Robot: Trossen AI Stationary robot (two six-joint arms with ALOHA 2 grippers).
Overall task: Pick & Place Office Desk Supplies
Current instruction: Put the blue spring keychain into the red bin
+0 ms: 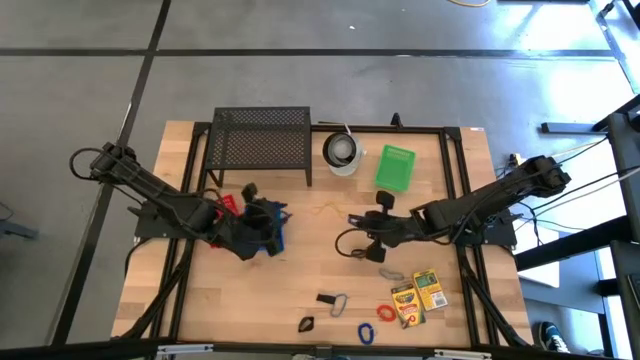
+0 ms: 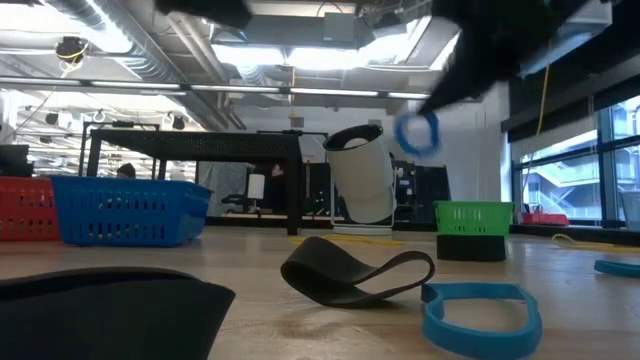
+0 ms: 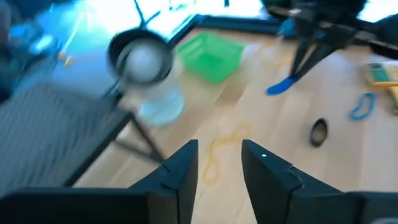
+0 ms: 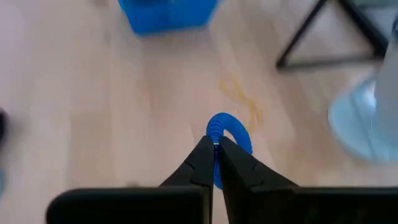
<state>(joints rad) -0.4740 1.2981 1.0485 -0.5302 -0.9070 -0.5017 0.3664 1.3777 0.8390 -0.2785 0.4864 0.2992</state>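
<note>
Holding a blue rubber band [image 4: 227,134] up off the table [image 1: 300,280], the right gripper [image 4: 216,151] is pinching it with both fingers squeezed tight on one edge of the loop. Most of the band is sticking out in front of the fingertips and hanging free in the air. In the low view it is showing as a little blue ring [image 2: 417,132] high above the wood.

Far across from this gripper, the black mesh rack [image 1: 261,140] is standing at the back of the table. A white cup [image 1: 342,152] and a green basket [image 1: 394,167] are sitting closer, just ahead of the gripper and a bit to the side. Two crayon boxes [image 1: 420,297] are lying behind it, near the front edge, with silver clips [image 1: 392,273] and more loose bands [image 1: 366,333] beside them.

The left gripper [image 3: 219,163] is moving on the other side, fingers apart and holding nothing, next to a blue bin [image 1: 270,225].

The band is probably very light, soft and floppy. It is likely bending and wobbling as the arm is moving. Rubber is grippy, so it should not be slipping out. Pinching one edge, as now, looks like a good hold. A thin yellow band [image 4: 241,96] is lying flat on the wood below the gripper, and it would be harder to lift.
</note>
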